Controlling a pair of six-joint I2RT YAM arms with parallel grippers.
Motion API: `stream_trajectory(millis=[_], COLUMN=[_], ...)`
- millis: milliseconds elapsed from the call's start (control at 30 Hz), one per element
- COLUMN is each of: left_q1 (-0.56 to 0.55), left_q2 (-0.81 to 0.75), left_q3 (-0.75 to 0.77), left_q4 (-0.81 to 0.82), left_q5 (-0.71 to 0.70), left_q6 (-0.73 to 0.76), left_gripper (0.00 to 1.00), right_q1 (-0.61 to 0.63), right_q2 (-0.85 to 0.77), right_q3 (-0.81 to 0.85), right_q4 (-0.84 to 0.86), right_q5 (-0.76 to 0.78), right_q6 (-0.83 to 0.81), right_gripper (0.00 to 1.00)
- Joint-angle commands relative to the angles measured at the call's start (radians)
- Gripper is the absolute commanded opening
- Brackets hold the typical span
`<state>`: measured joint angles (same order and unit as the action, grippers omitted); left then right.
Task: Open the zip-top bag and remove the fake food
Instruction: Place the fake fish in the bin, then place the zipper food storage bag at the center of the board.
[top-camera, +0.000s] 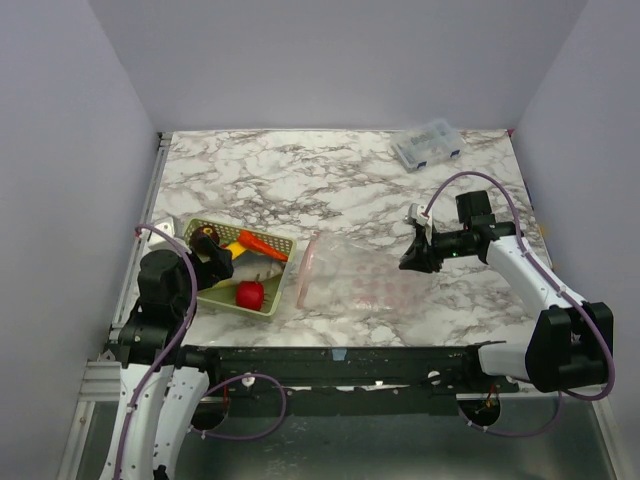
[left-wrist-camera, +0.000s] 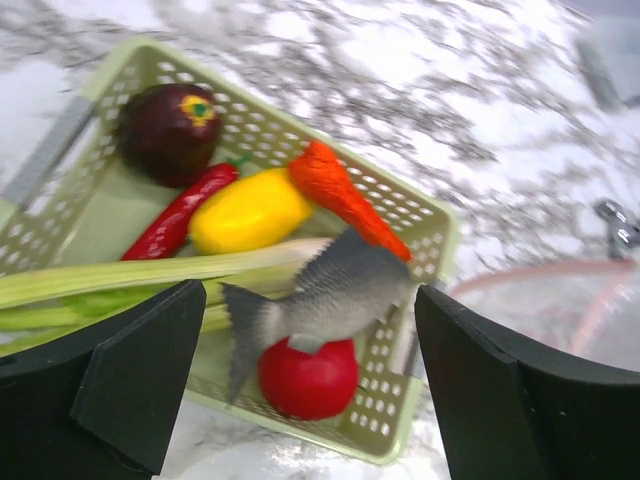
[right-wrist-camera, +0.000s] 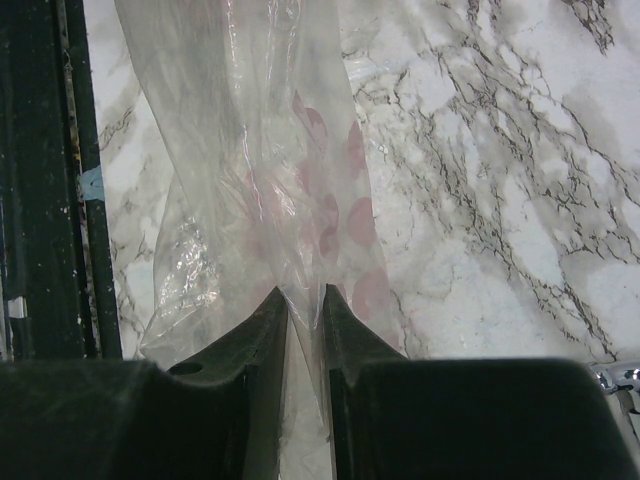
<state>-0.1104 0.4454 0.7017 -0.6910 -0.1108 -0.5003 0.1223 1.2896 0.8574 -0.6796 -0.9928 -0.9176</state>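
The zip-top bag (top-camera: 360, 280) is mid-table, its right end held up off the table, with its pink zip strip (top-camera: 305, 270) towards the basket. My right gripper (right-wrist-camera: 305, 295) is shut on a pinch of the bag's clear film (right-wrist-camera: 250, 150). My left gripper (left-wrist-camera: 310, 300) hangs open over the green mesh basket (left-wrist-camera: 430, 235), holding nothing. In the basket lie the fake food: maroon ball (left-wrist-camera: 168, 130), red chili (left-wrist-camera: 175, 220), yellow piece (left-wrist-camera: 248, 212), orange carrot (left-wrist-camera: 345, 195), pale green stalk (left-wrist-camera: 130, 272) and red round fruit (left-wrist-camera: 308, 380). A grey toy fish (left-wrist-camera: 340, 295) rests across the fruit, between the fingers without touching them.
A small clear compartment box (top-camera: 427, 145) sits at the back right. The basket (top-camera: 240, 310) stands at the front left near the table edge. A black rail (right-wrist-camera: 40, 180) runs along the near edge beside the bag. Grey walls close in three sides.
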Motion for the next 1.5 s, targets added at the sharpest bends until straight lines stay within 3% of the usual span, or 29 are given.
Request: stream_trajectory(millis=[0,367,633,900,1200,1267,1300,1367,1400,1433,1467], left_q1=[0.006,0.005,0.006,0.006,0.006,0.006,0.006,0.006,0.006,0.006,0.006], left_q2=[-0.030,-0.050,-0.053,-0.085,-0.100,-0.100,-0.097,-0.090,-0.086,-0.081,-0.077], left_q3=[0.033,0.004,0.000,-0.030,-0.086,-0.096,-0.098,-0.095,-0.089,-0.079,-0.067], left_q4=[0.058,0.151,0.172,0.183,0.281,0.296,0.297,0.296,0.291,0.281,0.272], left_q5=[0.357,0.579,0.635,0.625,0.730,0.751,0.759,0.773,0.778,0.781,0.783], left_q6=[0.104,0.068,0.054,0.004,-0.098,-0.116,-0.123,-0.126,-0.125,-0.121,-0.114], left_gripper=[0.90,0.98,0.98,0.98,0.99,0.99,0.99,0.99,0.99,0.99,0.98], right_q1=[-0.008,-0.143,-0.172,-0.220,-0.257,-0.258,-0.257,-0.259,-0.259,-0.259,-0.261], right_q2=[-0.008,-0.075,-0.073,0.126,0.430,0.474,0.490,0.518,0.518,0.510,0.496], right_q3=[0.004,0.050,0.075,0.202,0.364,0.395,0.407,0.432,0.437,0.445,0.449], right_q4=[-0.013,0.023,0.155,0.153,0.206,0.211,0.212,0.199,0.191,0.182,0.181], right_q5=[-0.013,-0.112,-0.038,0.071,0.213,0.254,0.267,0.277,0.279,0.284,0.295], right_q6=[-0.008,0.122,0.358,0.488,0.581,0.588,0.590,0.591,0.586,0.583,0.580], right_gripper=[0.20,0.18,0.19,0.20,0.21,0.27,0.35,0.63,0.71,0.91,1.00])
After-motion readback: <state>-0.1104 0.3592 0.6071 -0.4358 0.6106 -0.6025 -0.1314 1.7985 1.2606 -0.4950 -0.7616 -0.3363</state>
